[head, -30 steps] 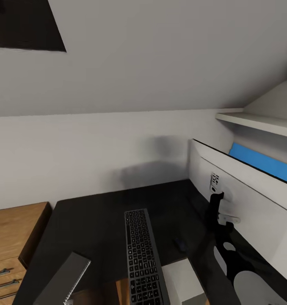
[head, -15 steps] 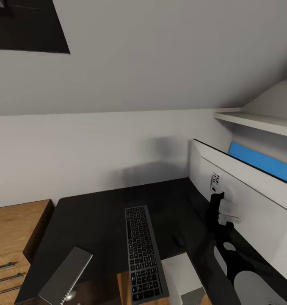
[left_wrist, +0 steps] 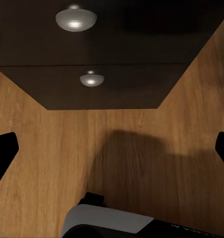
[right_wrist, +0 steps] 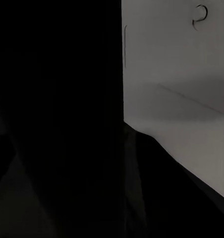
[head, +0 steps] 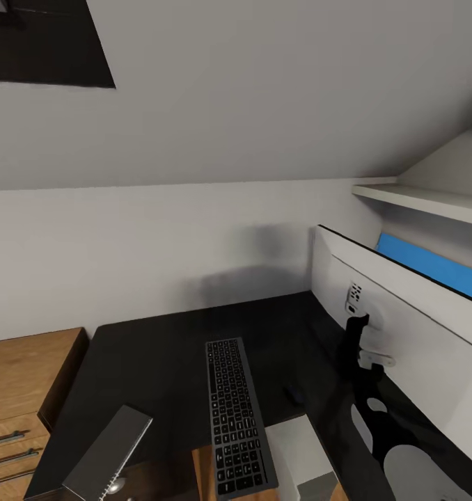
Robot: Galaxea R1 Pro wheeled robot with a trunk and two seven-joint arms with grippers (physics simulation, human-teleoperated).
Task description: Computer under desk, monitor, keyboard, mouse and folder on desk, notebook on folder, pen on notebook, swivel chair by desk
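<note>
Glossy black surface (head: 152, 355) carries the keyboard (head: 234, 417) lengthwise, just beside the monitor (head: 403, 327). My left gripper (left_wrist: 112, 148), fingers spread wide and holding nothing, faces the drawer knobs (left_wrist: 76, 18); the right gripper's state I cannot tell.

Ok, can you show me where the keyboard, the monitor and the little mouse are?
keyboard (head: 234, 410): head view, middle of its keys.
monitor (head: 410, 313): head view, its white back panel.
mouse (head: 294, 394): head view, top of the small dark lump on the desk.

Glossy black desk (head: 166, 355), dark grey keyboard (head: 234, 410), white-backed monitor (head: 417, 327), oak-brown chest (head: 20, 383), bright blue panel (head: 431, 264).
</note>
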